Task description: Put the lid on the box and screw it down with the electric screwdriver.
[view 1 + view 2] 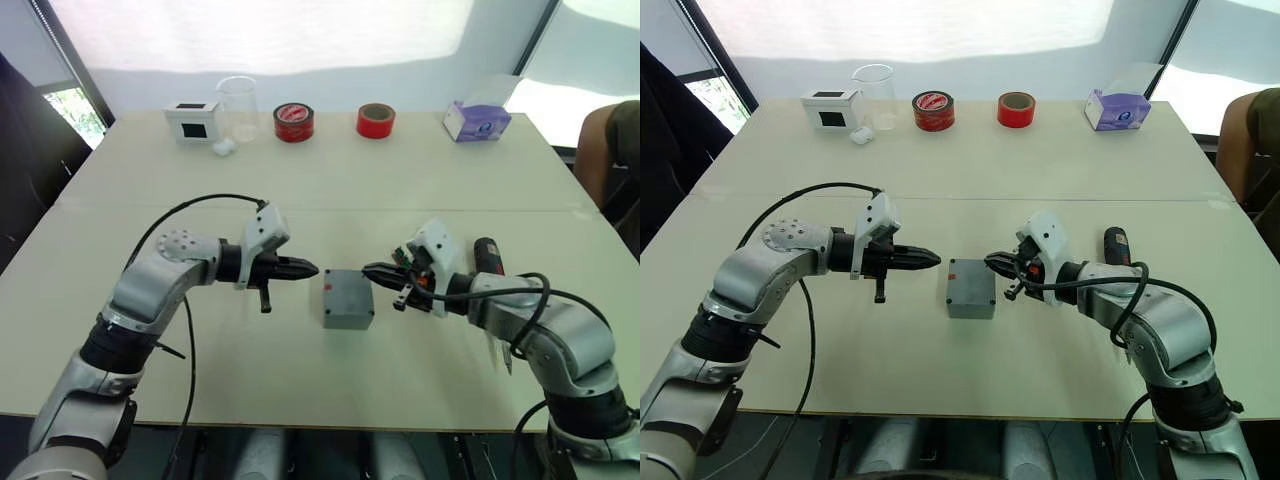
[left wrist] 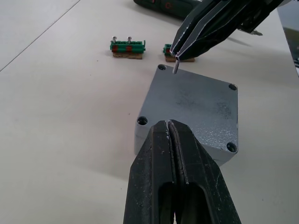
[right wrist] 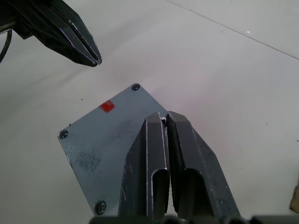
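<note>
The grey box (image 1: 348,300) stands at the table's middle with the grey lid (image 2: 196,105) lying flat on it, corner holes showing and a red mark on top. My left gripper (image 1: 310,268) hovers just left of the box, shut and empty. My right gripper (image 1: 367,270) reaches in from the right, shut on a small screw (image 2: 175,69) held upright just above the lid's far corner hole. The black electric screwdriver (image 1: 487,256) lies on the table behind my right forearm.
Two green circuit strips (image 2: 127,46) lie beyond the box. Along the far edge stand a white box with a dark window (image 1: 192,121), a clear beaker (image 1: 238,107), two red tape rolls (image 1: 293,122) and a purple tissue box (image 1: 477,121). A person (image 1: 610,150) sits at the right.
</note>
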